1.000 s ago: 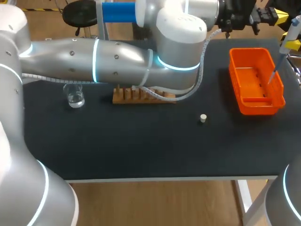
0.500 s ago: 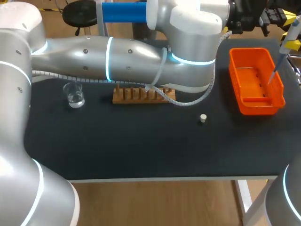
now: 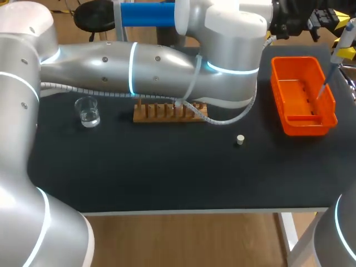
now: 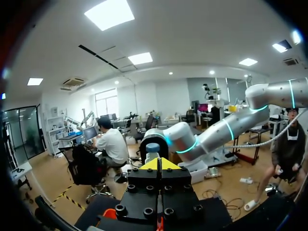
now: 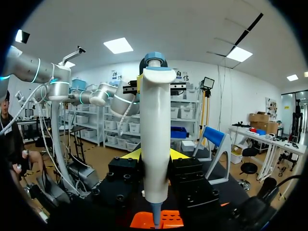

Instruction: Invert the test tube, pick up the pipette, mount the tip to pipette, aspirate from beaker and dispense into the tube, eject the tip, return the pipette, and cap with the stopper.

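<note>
Silver arms (image 3: 94, 61), cyan rings (image 3: 132, 67), white coiled cable (image 3: 83, 92); black jaws, yellow tips.

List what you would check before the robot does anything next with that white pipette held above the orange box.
1. Grip on the pipette: the right gripper has a finger on each side of it. Ok.
2. Pipette's thin lower end above the orange box: ok.
3. Left gripper out of the way: shut, empty, beyond the box's far corner. Ok.
4. Stopper ready for capping: lies alone on the mat. Ok.
5. Test tube standing in the wooden rack: the left arm hides part of the rack. Cannot tell.
6. Beaker upright: ok.
</note>
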{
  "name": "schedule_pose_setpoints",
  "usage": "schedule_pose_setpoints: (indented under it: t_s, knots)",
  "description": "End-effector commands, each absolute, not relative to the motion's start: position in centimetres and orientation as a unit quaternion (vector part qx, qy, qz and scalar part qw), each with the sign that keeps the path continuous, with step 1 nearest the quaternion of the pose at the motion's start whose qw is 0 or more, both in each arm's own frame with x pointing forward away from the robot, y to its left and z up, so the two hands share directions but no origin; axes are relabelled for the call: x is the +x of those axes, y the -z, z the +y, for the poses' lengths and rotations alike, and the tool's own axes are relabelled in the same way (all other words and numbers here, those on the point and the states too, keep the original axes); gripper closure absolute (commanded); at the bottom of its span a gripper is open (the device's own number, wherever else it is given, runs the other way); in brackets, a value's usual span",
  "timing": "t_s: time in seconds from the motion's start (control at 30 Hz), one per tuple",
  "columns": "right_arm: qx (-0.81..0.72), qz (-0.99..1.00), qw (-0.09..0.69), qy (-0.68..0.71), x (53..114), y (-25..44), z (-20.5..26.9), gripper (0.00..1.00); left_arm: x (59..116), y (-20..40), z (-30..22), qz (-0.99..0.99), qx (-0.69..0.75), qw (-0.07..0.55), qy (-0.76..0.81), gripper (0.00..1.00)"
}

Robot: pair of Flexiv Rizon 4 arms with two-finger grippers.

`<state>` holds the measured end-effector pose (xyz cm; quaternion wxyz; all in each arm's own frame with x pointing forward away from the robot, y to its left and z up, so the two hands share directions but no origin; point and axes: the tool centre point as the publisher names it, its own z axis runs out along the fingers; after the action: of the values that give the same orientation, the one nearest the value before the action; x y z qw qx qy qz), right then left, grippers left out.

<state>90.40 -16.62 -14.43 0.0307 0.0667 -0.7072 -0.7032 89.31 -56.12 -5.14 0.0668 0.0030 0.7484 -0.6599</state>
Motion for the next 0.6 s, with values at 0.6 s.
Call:
schedule_pose_setpoints:
  t_s: [0.6]
  knots:
    - [0.066,-0.709,0.030,0.702,90.29,14.33,-16.56,1.00,89.86,5.78,-57.97,0.698,-0.001,0.079,0.712,1.00]
